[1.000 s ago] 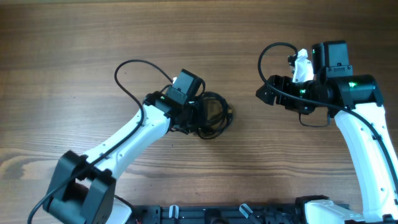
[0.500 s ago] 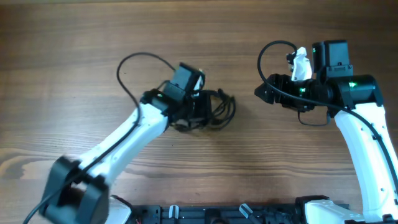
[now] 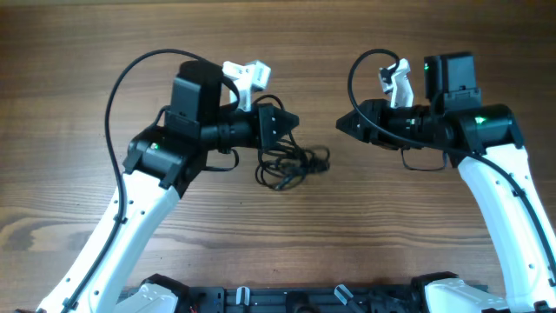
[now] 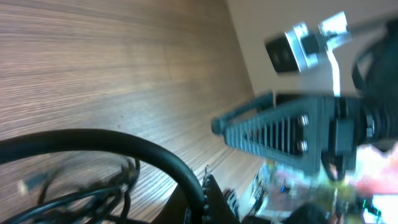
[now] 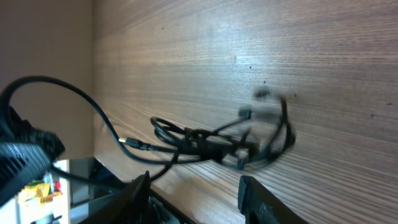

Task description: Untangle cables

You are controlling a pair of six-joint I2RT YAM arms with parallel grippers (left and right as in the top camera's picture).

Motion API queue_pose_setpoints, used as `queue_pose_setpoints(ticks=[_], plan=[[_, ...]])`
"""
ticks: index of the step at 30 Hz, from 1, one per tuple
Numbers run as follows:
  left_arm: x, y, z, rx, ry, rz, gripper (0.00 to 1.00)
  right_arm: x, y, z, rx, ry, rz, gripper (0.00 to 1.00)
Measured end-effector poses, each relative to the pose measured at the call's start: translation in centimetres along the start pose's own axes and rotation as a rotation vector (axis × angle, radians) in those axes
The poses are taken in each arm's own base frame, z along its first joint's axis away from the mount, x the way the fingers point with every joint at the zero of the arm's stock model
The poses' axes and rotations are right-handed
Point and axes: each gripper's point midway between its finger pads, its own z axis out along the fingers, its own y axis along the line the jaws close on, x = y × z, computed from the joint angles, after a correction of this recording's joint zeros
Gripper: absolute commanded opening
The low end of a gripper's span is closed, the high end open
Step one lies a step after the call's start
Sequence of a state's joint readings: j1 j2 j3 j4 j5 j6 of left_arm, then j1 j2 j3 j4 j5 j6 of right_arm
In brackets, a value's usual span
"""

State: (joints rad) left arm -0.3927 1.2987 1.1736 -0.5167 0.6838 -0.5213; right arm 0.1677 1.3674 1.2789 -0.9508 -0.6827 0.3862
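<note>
The cables point(image 3: 291, 163) are a tangled bundle of thin black cords between the two arms. My left gripper point(image 3: 280, 122) sits just above and left of the bundle. It looks shut on a strand that runs down into the tangle. In the left wrist view both finger tips show, with the bundle point(image 4: 74, 193) blurred at lower left. My right gripper point(image 3: 347, 124) is open and empty, to the upper right of the bundle and pointing at the left gripper. In the right wrist view its fingers point(image 5: 194, 193) stand apart below the bundle point(image 5: 211, 144).
Wooden table top point(image 3: 87, 52) all around. A thick black arm wire point(image 3: 117, 78) loops over the left arm, and another point(image 3: 356, 74) over the right arm. The arm bases point(image 3: 304, 300) sit at the front edge. The right gripper's ribbed finger point(image 4: 273, 130) shows in the left wrist view.
My left arm has risen and swung up, pulling the bundle into a looser, wider tangle shifted slightly right. My right gripper has moved a little left towards it.
</note>
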Motion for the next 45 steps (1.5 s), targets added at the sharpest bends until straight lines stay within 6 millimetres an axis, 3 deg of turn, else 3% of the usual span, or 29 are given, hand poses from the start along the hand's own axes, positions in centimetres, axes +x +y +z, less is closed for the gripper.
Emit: queue_pose_setpoints(ticks=[5, 12, 16, 21, 25, 33, 40, 45], plan=[[-0.8, 1.2, -0.5, -0.041, -0.034, -0.125, 0.04, 0.5, -0.4, 2.0, 0.030, 0.016, 0.012, 0.44], [-0.4, 1.8, -0.2, -0.056, -0.018, -0.220, 0.04, -0.9, -2.2, 4.8, 0.053, 0.024, 0.093, 0.33], [-1.0, 2.4, -0.2, -0.088, -0.053, -0.259, 0.04, 0.1, -3.3, 6.9, 0.080, 0.096, 0.155, 0.34], [-2.2, 4.7, -0.7, -0.207, -0.151, -0.296, 0.04, 0.8, -4.5, 8.5, 0.105, 0.152, 0.180, 0.42], [-2.8, 5.5, -0.9, -0.251, -0.194, -0.304, 0.04, 0.0, -3.8, 9.2, 0.057, 0.129, 0.074, 0.52], [-2.3, 3.9, -0.3, -0.160, -0.135, -0.300, 0.04, 1.2, -1.1, 10.6, -0.007, 0.159, -0.234, 0.53], [-1.1, 1.1, 0.0, -0.012, -0.032, -0.315, 0.04, 1.3, -1.4, 11.0, -0.025, 0.153, -0.446, 0.52], [-1.4, 0.3, -1.5, 0.106, 0.024, -0.351, 0.04, 0.6, -1.7, 11.6, -0.025, 0.106, -0.469, 0.47]])
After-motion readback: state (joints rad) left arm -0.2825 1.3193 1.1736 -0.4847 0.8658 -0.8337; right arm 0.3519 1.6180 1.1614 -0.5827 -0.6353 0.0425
